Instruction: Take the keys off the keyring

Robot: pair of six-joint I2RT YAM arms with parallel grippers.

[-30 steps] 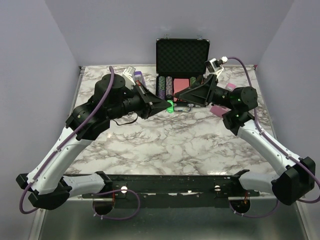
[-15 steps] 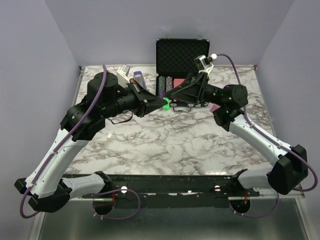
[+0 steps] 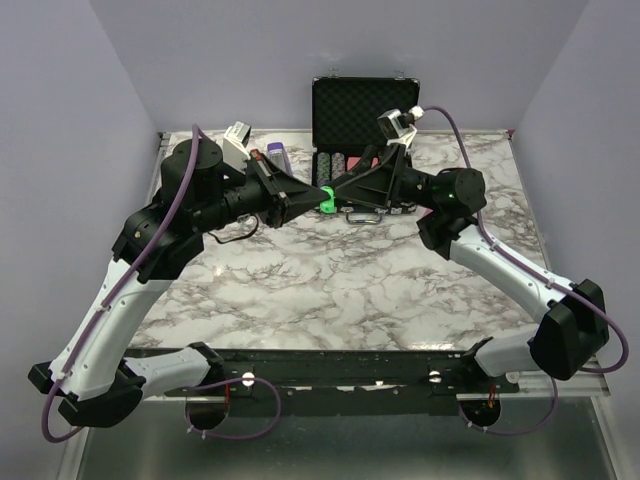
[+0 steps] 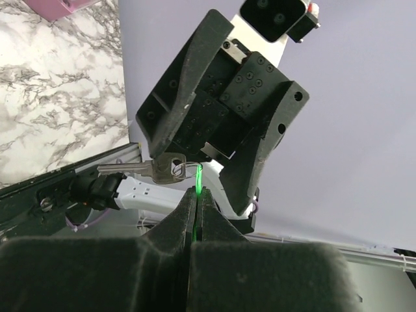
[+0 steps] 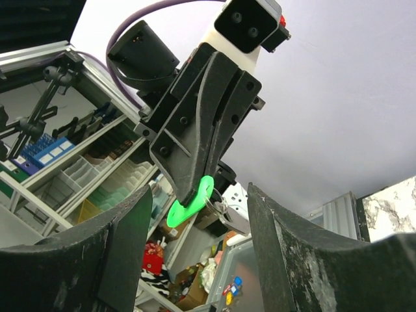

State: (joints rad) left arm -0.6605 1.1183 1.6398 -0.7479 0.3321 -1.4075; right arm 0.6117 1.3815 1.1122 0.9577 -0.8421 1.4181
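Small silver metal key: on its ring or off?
On: the silver key is threaded on the thin metal ring by the green tag.

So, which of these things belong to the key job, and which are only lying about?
For the job: green tag, pinched by left gripper; key attached to it; right gripper, open.
Lying about: black case with chips; purple object.

**Keys Lost in the Top View**

The left gripper (image 4: 196, 193) hid all but a thin edge of the green tag (image 4: 197, 177) in its own wrist view. The keys (image 4: 153, 170) were too small to make out from above, where the arms (image 3: 440, 190) covered part of the black case (image 3: 362, 112).
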